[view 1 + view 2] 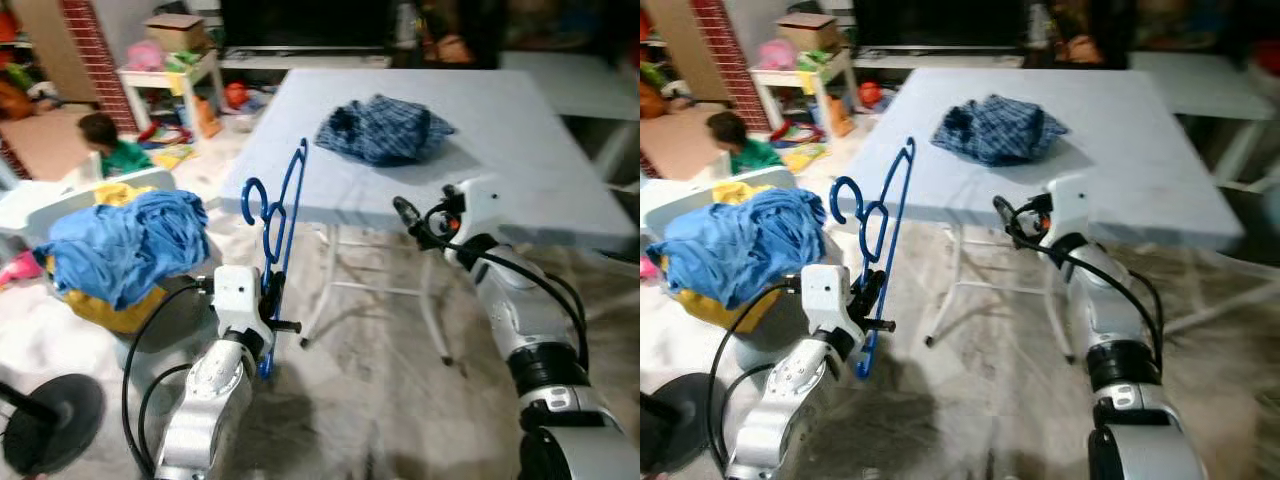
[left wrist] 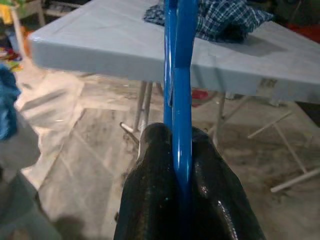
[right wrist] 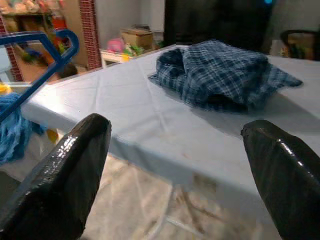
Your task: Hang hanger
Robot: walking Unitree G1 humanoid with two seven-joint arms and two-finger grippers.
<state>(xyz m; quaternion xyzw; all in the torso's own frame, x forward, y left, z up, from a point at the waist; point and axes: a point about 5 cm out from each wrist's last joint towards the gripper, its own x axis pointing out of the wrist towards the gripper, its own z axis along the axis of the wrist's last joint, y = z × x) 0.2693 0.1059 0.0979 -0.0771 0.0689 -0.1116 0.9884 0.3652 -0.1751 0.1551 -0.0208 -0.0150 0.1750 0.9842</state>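
Your left gripper [image 1: 270,292] pinches the blue plastic hanger [image 1: 280,215] upright; your right gripper [image 3: 175,175] hovers spread before the pale folding table [image 1: 540,170].

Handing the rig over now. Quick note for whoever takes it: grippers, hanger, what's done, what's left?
Left gripper: shut on the blue hanger, held upright in front of the table, hook on top.
Right gripper: open, holding nothing, at the table's near edge, facing the plaid shirt.
Shirt lies crumpled on the table, not on the hanger.
Done: hanger picked up.
Left: hang it; no rail in sight, so probably find one first.
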